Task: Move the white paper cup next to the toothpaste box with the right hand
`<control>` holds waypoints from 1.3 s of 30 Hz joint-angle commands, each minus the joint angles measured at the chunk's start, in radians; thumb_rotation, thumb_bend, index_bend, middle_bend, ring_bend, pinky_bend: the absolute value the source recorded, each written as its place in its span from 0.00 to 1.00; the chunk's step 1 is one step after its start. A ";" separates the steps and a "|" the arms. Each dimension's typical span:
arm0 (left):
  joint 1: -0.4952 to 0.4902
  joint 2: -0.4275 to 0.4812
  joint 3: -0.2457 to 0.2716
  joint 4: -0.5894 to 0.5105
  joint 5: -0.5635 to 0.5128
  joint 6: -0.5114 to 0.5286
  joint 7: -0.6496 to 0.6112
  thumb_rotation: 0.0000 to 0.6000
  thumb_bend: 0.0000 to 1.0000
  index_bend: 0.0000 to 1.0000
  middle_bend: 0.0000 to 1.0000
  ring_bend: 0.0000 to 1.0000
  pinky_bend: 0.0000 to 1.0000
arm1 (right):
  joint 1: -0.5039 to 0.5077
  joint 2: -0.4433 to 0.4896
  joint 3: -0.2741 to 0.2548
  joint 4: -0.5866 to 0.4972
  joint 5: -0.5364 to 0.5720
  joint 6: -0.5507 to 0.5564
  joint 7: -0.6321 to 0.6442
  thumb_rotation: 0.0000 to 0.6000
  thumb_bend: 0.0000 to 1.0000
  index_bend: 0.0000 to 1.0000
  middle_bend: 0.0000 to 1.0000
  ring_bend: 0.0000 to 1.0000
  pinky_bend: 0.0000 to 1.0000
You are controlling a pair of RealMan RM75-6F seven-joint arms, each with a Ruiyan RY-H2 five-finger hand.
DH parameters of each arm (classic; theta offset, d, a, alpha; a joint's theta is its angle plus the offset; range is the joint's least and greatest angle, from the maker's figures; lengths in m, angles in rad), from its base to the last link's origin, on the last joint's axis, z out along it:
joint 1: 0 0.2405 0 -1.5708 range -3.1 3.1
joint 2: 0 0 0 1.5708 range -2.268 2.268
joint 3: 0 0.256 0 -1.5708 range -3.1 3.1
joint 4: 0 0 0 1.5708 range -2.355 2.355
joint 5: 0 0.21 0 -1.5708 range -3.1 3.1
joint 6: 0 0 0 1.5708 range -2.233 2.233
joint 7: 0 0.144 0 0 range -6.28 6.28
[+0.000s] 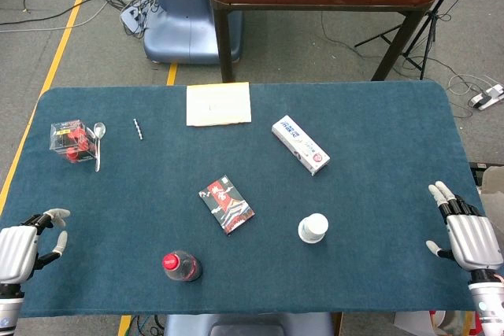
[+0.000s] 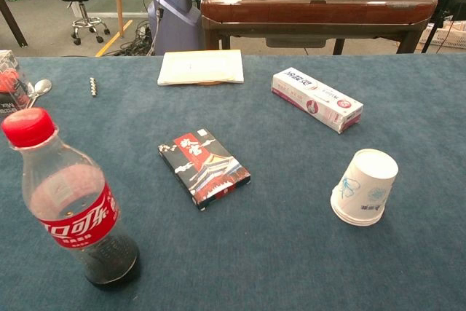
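The white paper cup (image 1: 313, 228) (image 2: 364, 186) stands upside down on the blue table, near the front and right of centre. The white toothpaste box (image 1: 300, 144) (image 2: 317, 99) lies flat farther back, well apart from the cup. My right hand (image 1: 468, 230) is raised over the table's right edge, fingers extended and apart, holding nothing, far to the right of the cup. At the front left corner my left hand (image 1: 27, 243) holds nothing, its fingers half curled. Neither hand shows in the chest view.
A cola bottle (image 1: 181, 266) (image 2: 70, 205) stands at the front. A dark card pack (image 1: 227, 204) (image 2: 204, 167) lies mid-table. A cream notepad (image 1: 219, 104) sits at the back; a clear box (image 1: 69, 140), spoon (image 1: 98, 142) and small bit (image 1: 138, 128) lie left.
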 commanded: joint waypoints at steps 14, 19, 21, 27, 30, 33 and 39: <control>0.005 -0.004 0.010 0.000 -0.001 -0.004 0.014 1.00 0.46 0.37 0.48 0.46 0.68 | 0.018 -0.051 -0.025 0.004 -0.053 -0.019 -0.035 1.00 0.00 0.04 0.08 0.11 0.28; 0.013 0.001 0.013 -0.002 -0.005 0.003 0.019 1.00 0.46 0.37 0.48 0.46 0.68 | 0.040 -0.072 -0.038 -0.007 -0.085 -0.052 -0.057 1.00 0.00 0.04 0.08 0.09 0.28; 0.014 0.005 0.014 -0.007 -0.005 0.003 0.021 1.00 0.46 0.37 0.48 0.46 0.68 | 0.053 -0.097 -0.037 -0.002 -0.093 -0.066 -0.065 1.00 0.00 0.04 0.07 0.08 0.26; 0.013 0.008 0.014 -0.009 -0.012 -0.005 0.026 1.00 0.46 0.37 0.48 0.46 0.68 | 0.100 -0.194 -0.030 0.035 -0.113 -0.115 -0.108 1.00 0.00 0.04 0.06 0.07 0.23; 0.012 0.011 0.012 -0.011 -0.021 -0.012 0.031 1.00 0.46 0.37 0.50 0.46 0.68 | 0.131 -0.245 -0.021 0.055 -0.114 -0.148 -0.128 1.00 0.00 0.04 0.06 0.07 0.22; 0.013 0.018 0.010 -0.016 -0.025 -0.012 0.023 1.00 0.46 0.37 0.51 0.46 0.68 | 0.163 -0.295 -0.013 0.077 -0.114 -0.182 -0.153 1.00 0.00 0.04 0.06 0.06 0.21; 0.016 0.030 0.006 -0.020 -0.034 -0.012 0.003 1.00 0.46 0.37 0.52 0.46 0.68 | 0.213 -0.386 0.004 0.120 -0.127 -0.211 -0.183 1.00 0.00 0.04 0.06 0.04 0.19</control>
